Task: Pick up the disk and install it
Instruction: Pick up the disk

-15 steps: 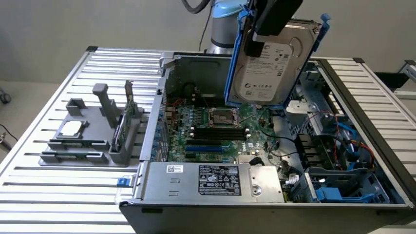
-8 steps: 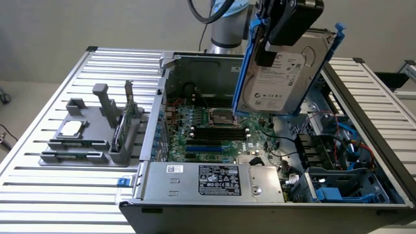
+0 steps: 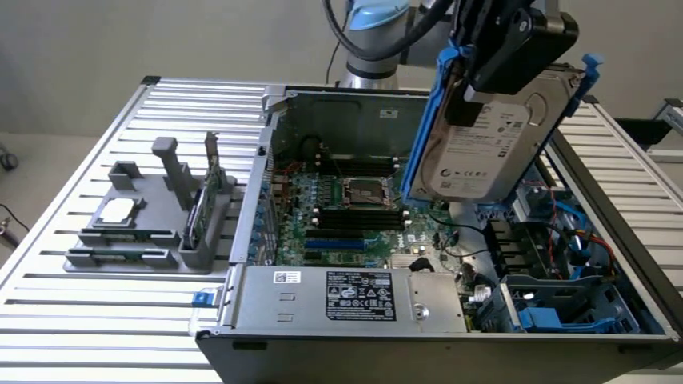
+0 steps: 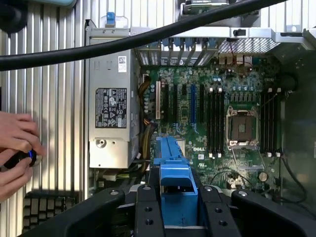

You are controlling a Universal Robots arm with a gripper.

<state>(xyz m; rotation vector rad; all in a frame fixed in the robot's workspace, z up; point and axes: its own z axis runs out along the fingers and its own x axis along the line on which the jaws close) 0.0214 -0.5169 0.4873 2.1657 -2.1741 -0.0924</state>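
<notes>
The gripper (image 3: pixel 475 100) is hanging high toward the exterior view's right, its jaws clamping the disk (image 3: pixel 485 152) across its thickness. The disk is being held in the air over the open case (image 3: pixel 280 120), tilted steeply, with its white label facing the camera and its lower end hanging above the right part of the motherboard (image 3: pixel 353 216). In the wrist view the gripper (image 4: pixel 178 212) is showing two black fingers (image 4: pixel 148 212) pressing on either side of the disk (image 4: pixel 174 168), with the motherboard (image 4: pixel 197 123) and the grey power supply (image 4: pixel 111 108) lying below. A thick black cable (image 4: pixel 123 44) is crossing that picture. The case is sitting on a slatted metal bench (image 3: pixel 85 320). Toward the exterior view's left a grey holder (image 3: pixel 139 258) is resting on the bench, carrying a square chip (image 3: pixel 115 212) and a thin green card (image 3: pixel 195 216) standing on edge. A person's hands (image 4: pixel 17 136) are gripping a small dark object (image 4: pixel 22 157) over the bench beside the case.
</notes>
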